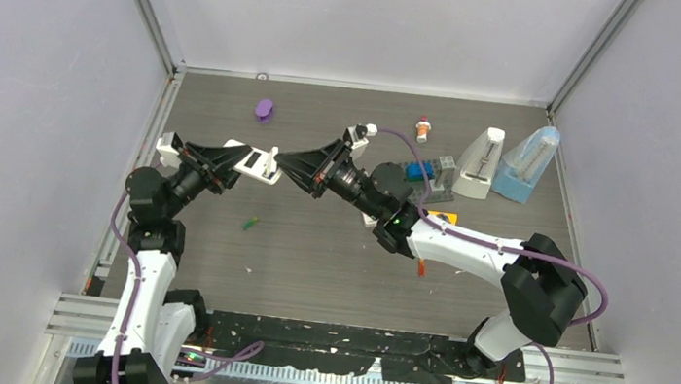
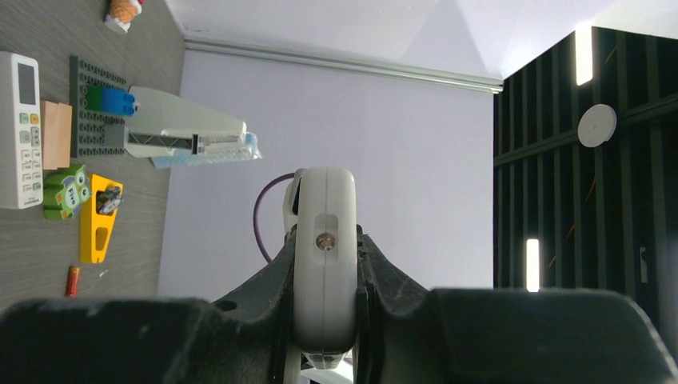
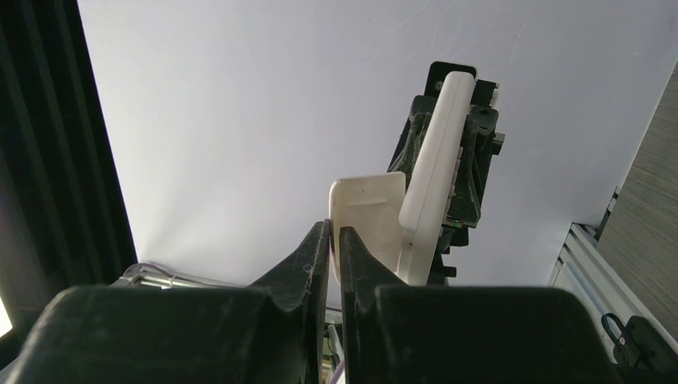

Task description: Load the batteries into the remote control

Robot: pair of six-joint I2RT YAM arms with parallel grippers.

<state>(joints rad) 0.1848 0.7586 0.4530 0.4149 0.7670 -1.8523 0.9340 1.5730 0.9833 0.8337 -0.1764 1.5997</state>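
My left gripper (image 1: 235,157) (image 2: 324,256) is shut on the white remote control (image 1: 259,166) (image 2: 324,240) and holds it above the table. In the right wrist view the remote (image 3: 436,168) stands edge-on, with its thin white battery cover (image 3: 372,216) swung out beside it. My right gripper (image 1: 283,167) (image 3: 334,232) is shut to a hairline gap, its tips at the cover's edge. Whether it pinches the cover, I cannot tell. A green battery (image 1: 249,224) lies on the table below the grippers. A red-orange battery (image 1: 421,267) (image 2: 73,282) lies under the right forearm.
At the back right stand two metronomes (image 1: 482,162) (image 1: 528,163), a grey brick plate with blue bricks (image 1: 422,171), a yellow wedge (image 2: 100,220), a green block (image 2: 68,190) and a second white remote (image 2: 20,128). A small purple object (image 1: 264,109) and an orange-white figure (image 1: 422,129) sit near the back.
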